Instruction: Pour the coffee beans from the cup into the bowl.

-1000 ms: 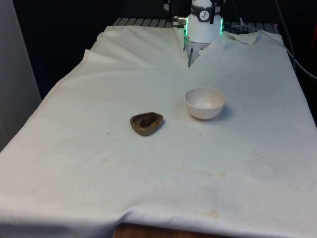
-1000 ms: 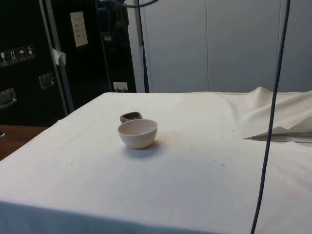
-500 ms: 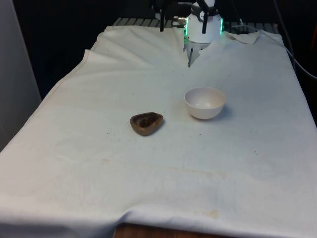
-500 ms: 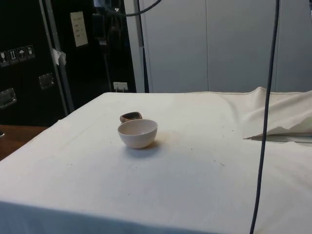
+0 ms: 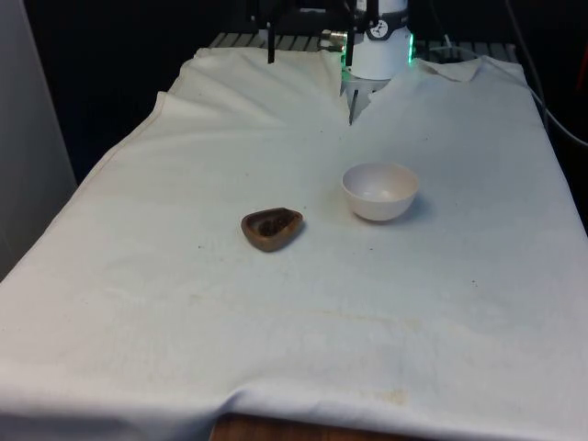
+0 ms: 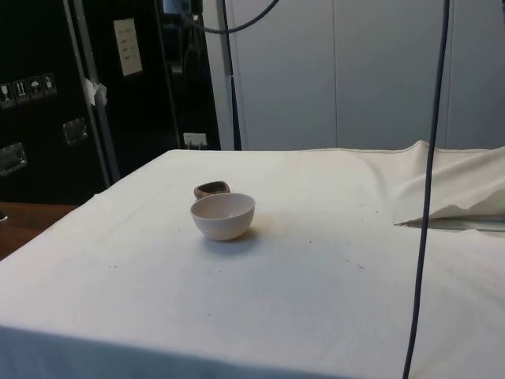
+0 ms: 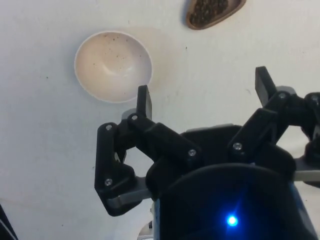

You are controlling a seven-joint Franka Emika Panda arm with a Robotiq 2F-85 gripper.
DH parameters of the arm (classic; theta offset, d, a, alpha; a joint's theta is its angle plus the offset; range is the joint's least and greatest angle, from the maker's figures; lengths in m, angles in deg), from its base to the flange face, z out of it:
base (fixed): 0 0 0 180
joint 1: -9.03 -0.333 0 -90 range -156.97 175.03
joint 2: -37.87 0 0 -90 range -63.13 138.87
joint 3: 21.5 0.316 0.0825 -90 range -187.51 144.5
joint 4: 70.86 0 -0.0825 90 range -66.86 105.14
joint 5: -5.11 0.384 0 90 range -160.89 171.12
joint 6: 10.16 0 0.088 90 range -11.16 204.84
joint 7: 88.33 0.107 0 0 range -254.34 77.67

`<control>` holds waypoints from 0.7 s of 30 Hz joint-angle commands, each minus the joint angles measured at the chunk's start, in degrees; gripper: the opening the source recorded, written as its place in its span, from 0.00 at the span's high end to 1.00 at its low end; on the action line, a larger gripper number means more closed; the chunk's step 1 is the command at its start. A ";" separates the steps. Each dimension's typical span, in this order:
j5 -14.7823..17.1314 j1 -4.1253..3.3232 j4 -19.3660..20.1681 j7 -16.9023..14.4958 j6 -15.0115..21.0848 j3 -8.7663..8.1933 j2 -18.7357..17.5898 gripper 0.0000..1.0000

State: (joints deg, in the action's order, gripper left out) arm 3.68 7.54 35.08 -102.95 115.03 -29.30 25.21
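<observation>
Nothing is poured yet: nearest you, the empty white bowl sits on the cloth, the brown cup full of coffee beans just beyond; your gripper (image 7: 202, 96) hangs high, fingers spread, holding nothing.

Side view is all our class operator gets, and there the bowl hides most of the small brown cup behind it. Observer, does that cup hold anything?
Observer: Yes. The wrist view looks down into the cup, and it holds dark coffee beans.
Operator: Is the bowl empty?
Observer: The bowl holds only a few dark specks, no beans.
Operator: Do cup and bowl touch?
Observer: No. In the front view a strip of bare cloth separates them, and the cup sits to the front view's left of the bowl.
</observation>
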 commanded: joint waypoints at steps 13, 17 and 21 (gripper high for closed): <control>0.80 0.92 0.74 -5.61 3.04 -0.97 -1.89 0.00; 0.69 1.26 0.23 -7.62 3.61 -1.03 -3.61 0.00; 0.69 1.49 -0.29 -8.77 3.84 -1.09 -4.70 0.00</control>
State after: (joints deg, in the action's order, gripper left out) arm 3.97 8.80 35.02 -111.08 118.58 -30.56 20.91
